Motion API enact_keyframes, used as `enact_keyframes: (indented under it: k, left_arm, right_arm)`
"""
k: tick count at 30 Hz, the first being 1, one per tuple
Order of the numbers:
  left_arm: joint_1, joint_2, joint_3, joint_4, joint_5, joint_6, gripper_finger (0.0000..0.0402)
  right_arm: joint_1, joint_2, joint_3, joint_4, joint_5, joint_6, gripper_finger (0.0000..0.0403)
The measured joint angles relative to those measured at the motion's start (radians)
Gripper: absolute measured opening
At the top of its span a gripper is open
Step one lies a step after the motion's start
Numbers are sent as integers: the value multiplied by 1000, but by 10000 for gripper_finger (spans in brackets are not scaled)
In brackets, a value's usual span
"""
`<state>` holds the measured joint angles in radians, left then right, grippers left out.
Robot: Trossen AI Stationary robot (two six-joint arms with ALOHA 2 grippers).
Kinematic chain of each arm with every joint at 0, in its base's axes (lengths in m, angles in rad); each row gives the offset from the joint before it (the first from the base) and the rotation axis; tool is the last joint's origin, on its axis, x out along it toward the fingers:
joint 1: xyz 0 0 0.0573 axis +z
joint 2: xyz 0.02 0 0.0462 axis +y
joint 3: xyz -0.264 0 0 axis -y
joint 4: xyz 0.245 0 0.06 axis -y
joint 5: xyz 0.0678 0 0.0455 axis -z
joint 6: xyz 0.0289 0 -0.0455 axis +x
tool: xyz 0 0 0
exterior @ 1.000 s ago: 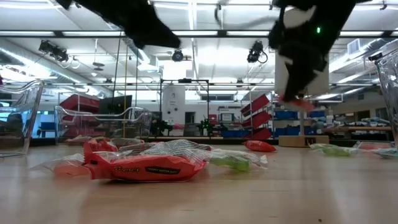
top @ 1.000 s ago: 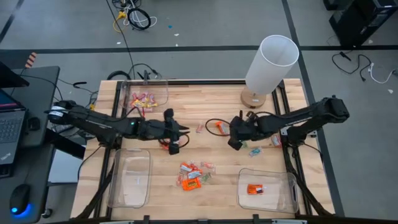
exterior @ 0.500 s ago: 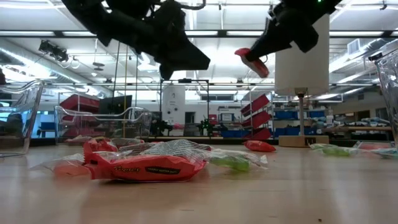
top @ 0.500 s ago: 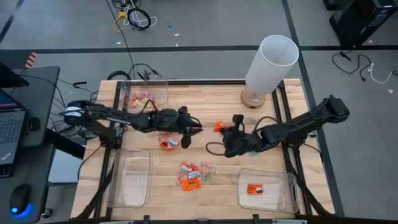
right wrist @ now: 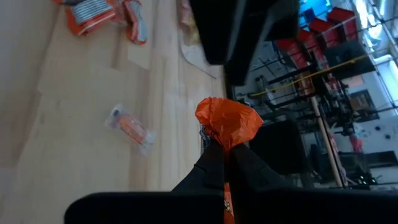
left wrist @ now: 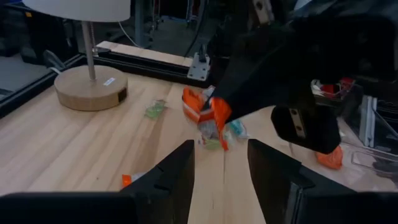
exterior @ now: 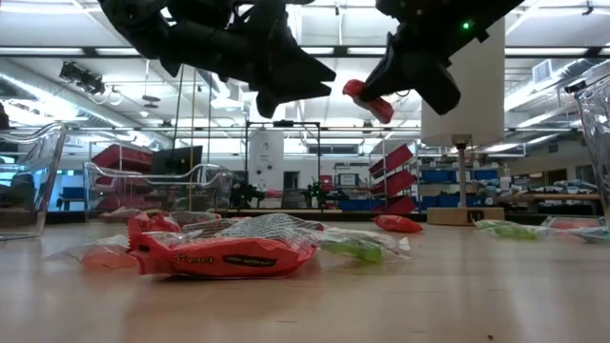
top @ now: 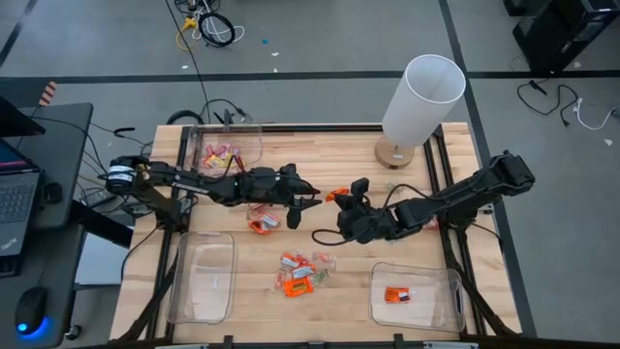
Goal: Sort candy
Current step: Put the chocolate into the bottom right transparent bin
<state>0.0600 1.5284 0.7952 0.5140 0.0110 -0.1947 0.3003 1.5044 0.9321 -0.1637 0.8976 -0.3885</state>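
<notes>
Both arms have drawn together over the middle of the wooden table (top: 329,165) since a second ago, the right one carrying its sweet leftward and the left reaching out to meet it. Largest on the bench, the white lamp (top: 420,107) stands at the far right corner, clear of the work. Three clear bins ring the work area: the far-left bin (top: 250,147) holds pink and yellow sweets, the near-right bin (top: 441,308) holds one orange sweet, and the near-left bin (top: 190,281) looks empty, so each probably takes one kind. The right gripper (top: 341,199) is clamped shut on an orange candy (exterior: 368,100), raised well above the tabletop and offered toward the left gripper (top: 308,202), whose fingers (left wrist: 174,177) stand apart and aimed at the sweet, near it but not touching. That pose suggests a hand-over between the arms, though the reason for one is not evident. An unsorted cluster of candy (top: 300,271), mostly orange with some green-marked pieces, lies near the front centre, another orange piece (top: 259,224) sits below the left arm, and a few pale pieces (top: 397,236) lie under the right arm.
</notes>
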Motion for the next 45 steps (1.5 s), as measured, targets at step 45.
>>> enact_keyframes:
  k: [45]
  left_arm:
    - [10, 0, 0, 136, 0, 52, 7]
  right_arm:
    - [7, -1, 0, 194, 50, -214, 5]
